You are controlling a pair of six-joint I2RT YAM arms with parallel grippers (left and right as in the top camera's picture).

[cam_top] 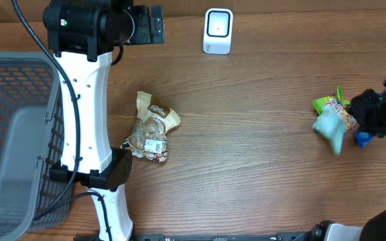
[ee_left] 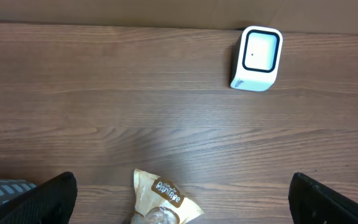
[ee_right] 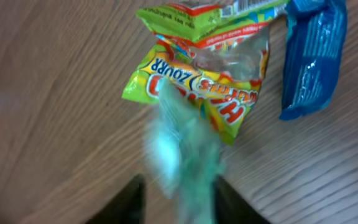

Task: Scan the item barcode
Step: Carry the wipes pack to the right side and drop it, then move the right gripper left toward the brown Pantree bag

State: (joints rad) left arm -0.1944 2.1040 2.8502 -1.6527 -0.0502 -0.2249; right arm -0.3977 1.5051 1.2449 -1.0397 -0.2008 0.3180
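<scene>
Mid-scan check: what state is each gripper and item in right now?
left gripper: open, empty.
right gripper: around the teal packet; grip unclear.
teal packet: blurred, at the right gripper.
candy bag: lying on the table, free.
blue packet: lying beside the candy bag.
cookie bag: lying on the table, untouched.
scanner: upright, nothing before it.
basket: contents unclear.
</scene>
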